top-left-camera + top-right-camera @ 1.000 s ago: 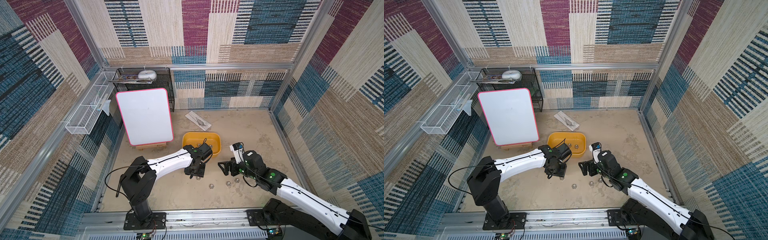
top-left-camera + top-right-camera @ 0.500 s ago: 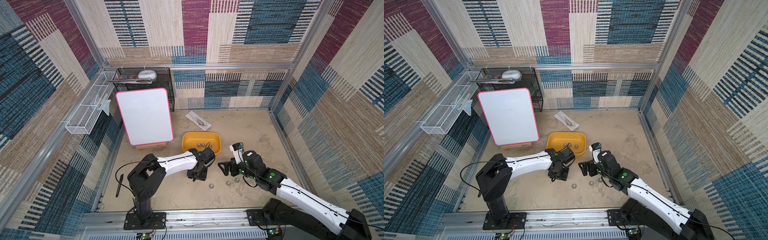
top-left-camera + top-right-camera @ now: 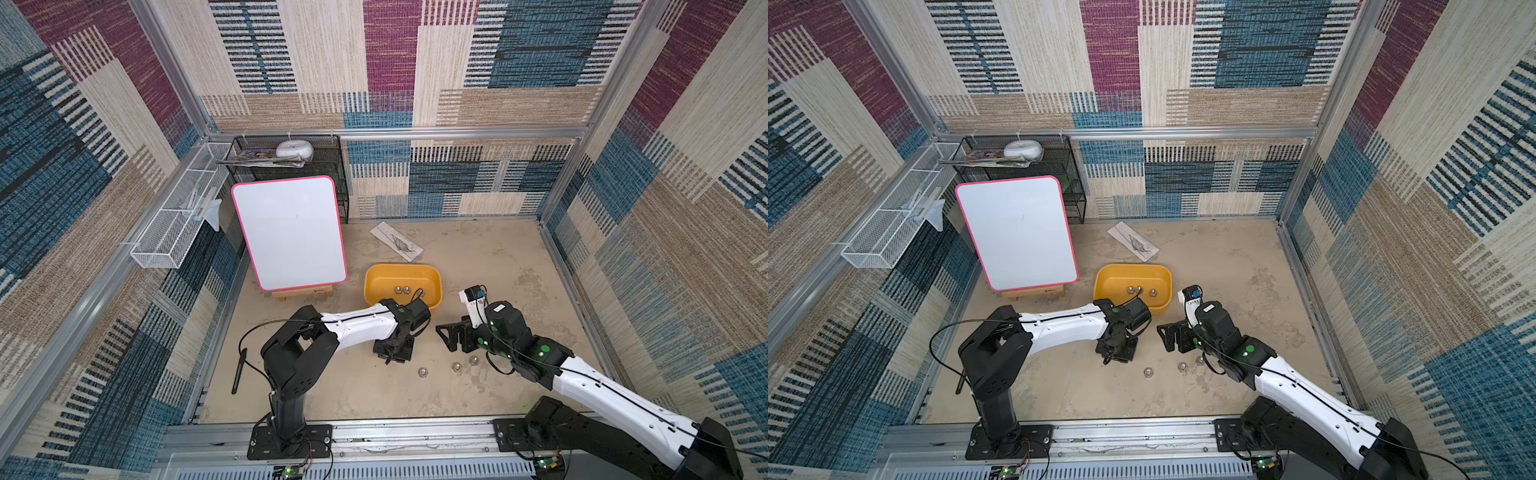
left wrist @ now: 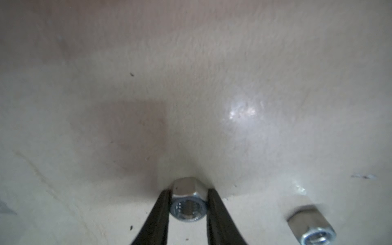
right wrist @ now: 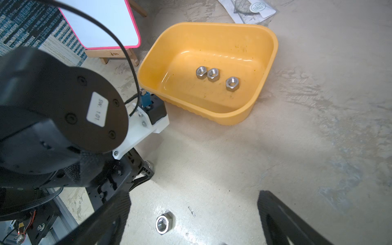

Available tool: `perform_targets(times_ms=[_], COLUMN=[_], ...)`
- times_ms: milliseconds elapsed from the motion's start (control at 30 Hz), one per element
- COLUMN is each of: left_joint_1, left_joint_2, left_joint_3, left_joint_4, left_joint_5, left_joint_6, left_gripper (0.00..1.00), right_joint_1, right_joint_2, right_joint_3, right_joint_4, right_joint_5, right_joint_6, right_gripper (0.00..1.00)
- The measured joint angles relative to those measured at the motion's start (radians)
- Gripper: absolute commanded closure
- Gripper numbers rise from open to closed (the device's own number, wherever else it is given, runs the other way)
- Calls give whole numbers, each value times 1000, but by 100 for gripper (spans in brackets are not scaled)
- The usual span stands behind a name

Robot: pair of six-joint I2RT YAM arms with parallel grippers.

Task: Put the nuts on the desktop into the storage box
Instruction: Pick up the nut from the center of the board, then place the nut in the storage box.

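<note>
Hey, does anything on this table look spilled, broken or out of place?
Nothing stands out. Three nuts lie in the yellow box, three more sit loose on the table, and the left gripper pinches one more nut. The table is just scuffed and patchy.

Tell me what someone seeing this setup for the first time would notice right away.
The bright yellow storage box in the middle of the desktop stands out, with three silver nuts lying in it. Behind it to the left stands a pink-edged whiteboard. In the left wrist view, the left gripper is shut on a nut, and one more loose nut lies on the desktop nearby.
</note>
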Motion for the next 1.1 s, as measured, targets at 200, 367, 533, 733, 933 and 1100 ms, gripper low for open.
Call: perform_targets(times_ms=[200,367,533,733,933,1100], left_joint_1=[0,0,15,76,151,202], left_joint_2=[-5,-8,-9,28,142,282], left_joint_3=[3,64,201,422,640,805], left_joint_4=[-5,-37,-106,-194,-246,-274], left_joint_5=[-1,-13,-43,-63,-53,-36], left_joint_6=[-1,11,50,103,150,183], left_gripper=[84,83,82,82,82,82], right_joint_1=[0,0,0,0,0,0], right_joint_2=[0,1,-4,-19,-32,-35], right_joint_3=[0,-1,-1,-1,-2,-2], right_joint_4=[0,0,0,0,0,0], right_joint_5=[0,0,0,0,0,-2], right_joint_6=[0,0,0,3,4,4], right_gripper=[1,1,1,1,1,1])
